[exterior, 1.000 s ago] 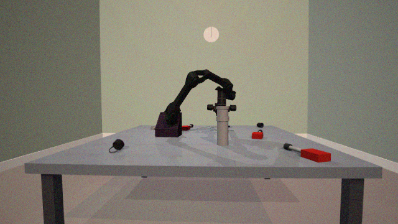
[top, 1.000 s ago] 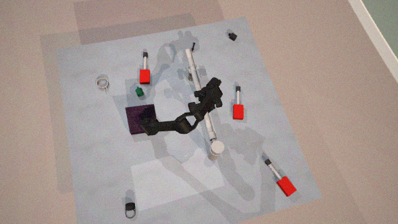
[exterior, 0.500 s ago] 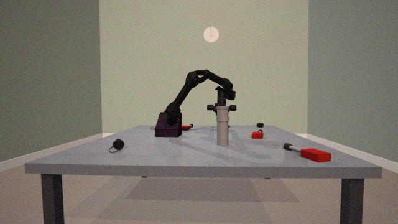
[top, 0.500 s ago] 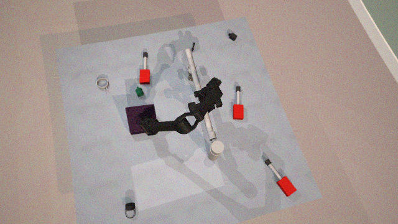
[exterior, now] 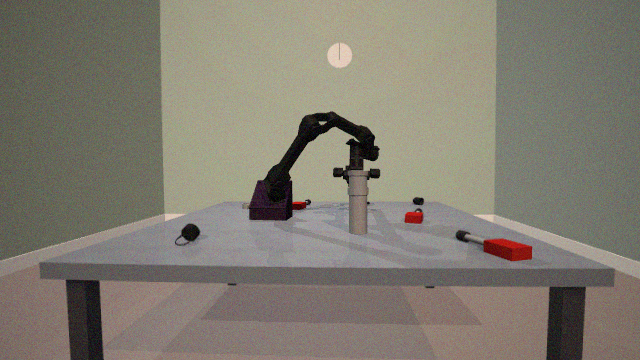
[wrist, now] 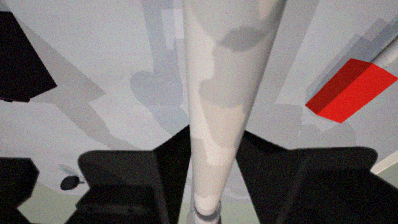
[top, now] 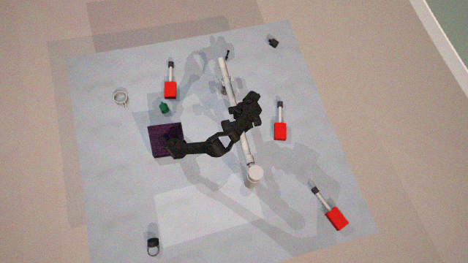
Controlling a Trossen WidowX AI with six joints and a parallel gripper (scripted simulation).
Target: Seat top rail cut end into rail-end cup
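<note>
The pale top rail runs through the loop cap at the back. Its near end meets the rail-end cup beside the big post. The end looks in line with the cup's mouth; how deep it sits cannot be told. The brace band is high on the post, a little below the post cap. My gripper is shut on the rail from above, one black finger on each side; the arm hides its fingertips in the top view.
Red blocks with pale rods lie at the back left, right of the rail and at the front right. A green piece and a pale ring lie near the arm's base. A black looped piece lies front left.
</note>
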